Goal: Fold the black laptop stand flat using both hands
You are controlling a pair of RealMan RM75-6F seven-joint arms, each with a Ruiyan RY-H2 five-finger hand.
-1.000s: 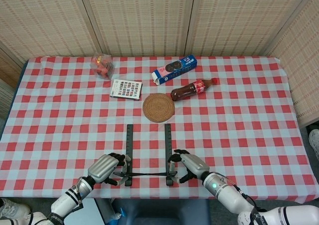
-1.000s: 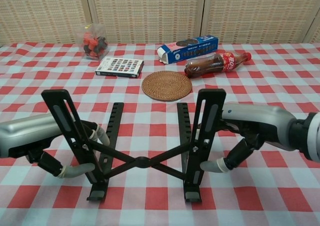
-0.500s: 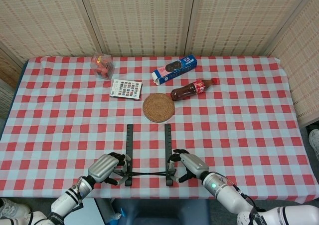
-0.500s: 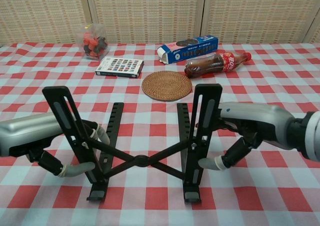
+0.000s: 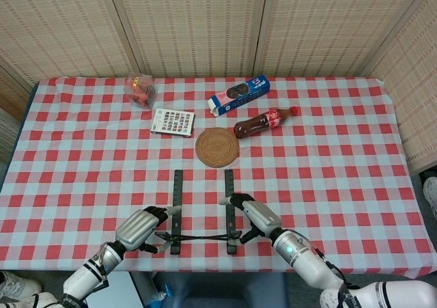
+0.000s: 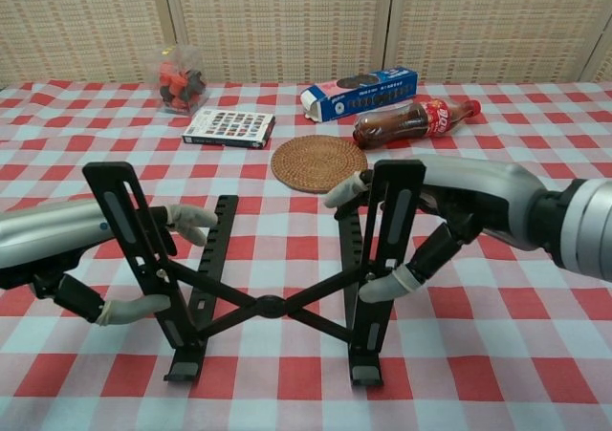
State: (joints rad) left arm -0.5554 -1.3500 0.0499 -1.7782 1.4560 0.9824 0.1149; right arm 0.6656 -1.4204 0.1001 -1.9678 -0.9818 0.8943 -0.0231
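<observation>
**Both hands at the raised arms of the laptop stand**

Two slotted black bars of the laptop stand (image 6: 277,288) lean upright near the front edge of the checked tablecloth (image 5: 328,178), joined low down by thin crossed struts; two flat toothed rails lie behind them on the cloth. The left hand (image 6: 67,249), silver-shelled with pale rubbery fingertips (image 6: 196,215), has its fingers spread around the left bar, one above and one below, not clamped. The right hand (image 6: 459,206) wraps the right bar, one finger reaching past its inner edge and another pressing its lower front face. Farther back lie a round woven coaster (image 6: 318,162), a dark cola bottle (image 6: 413,121) on its side, a blue biscuit box (image 6: 359,92), a flat card box (image 6: 229,127) and a clear container of red pieces (image 6: 178,78).
</observation>
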